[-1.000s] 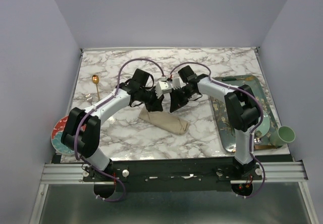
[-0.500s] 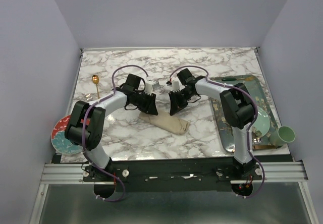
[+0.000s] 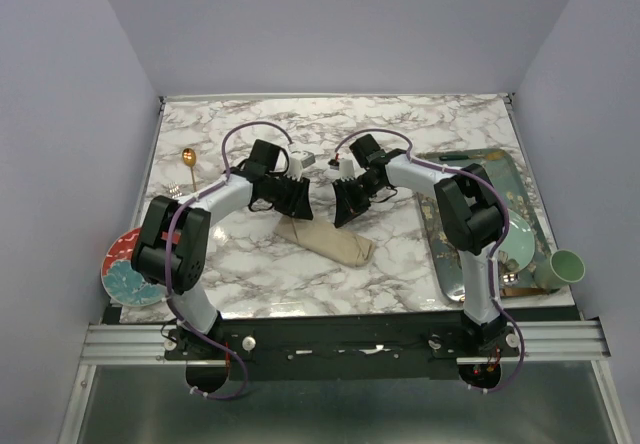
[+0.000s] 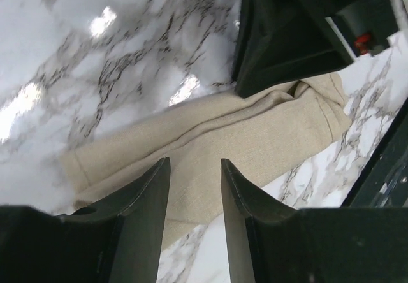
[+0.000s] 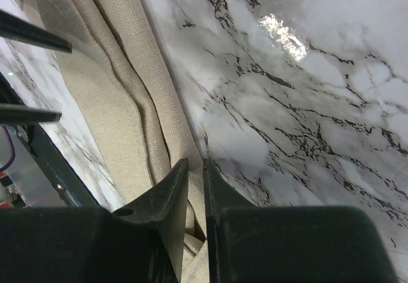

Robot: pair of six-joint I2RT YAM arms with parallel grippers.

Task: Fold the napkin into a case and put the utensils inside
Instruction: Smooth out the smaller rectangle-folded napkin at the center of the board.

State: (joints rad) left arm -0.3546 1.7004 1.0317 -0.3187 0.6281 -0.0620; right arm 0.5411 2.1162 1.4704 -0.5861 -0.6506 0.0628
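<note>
The napkin (image 3: 329, 240) lies on the marble as a narrow beige case, slanting from upper left to lower right. My left gripper (image 3: 297, 202) hovers just over its left end, open, with cloth (image 4: 210, 120) and marble showing below the gap between its fingers (image 4: 195, 163). My right gripper (image 3: 346, 211) stands at the case's far upper edge, shut on the napkin's edge fold (image 5: 153, 114), which runs in between the fingers (image 5: 196, 163). The gold spoon (image 3: 188, 160) and fork (image 3: 176, 192) lie apart at the table's far left.
A patterned tray (image 3: 515, 189) with a teal plate (image 3: 520, 246) sits on the right, and a green cup (image 3: 565, 267) stands beyond its near corner. A red and teal plate (image 3: 122, 266) rests at the near left edge. The right arm's black gripper body (image 4: 280, 47) fills the left wrist view's top.
The left gripper has opened. Both grippers came down from close together above the cloth; the right one stays shut.
</note>
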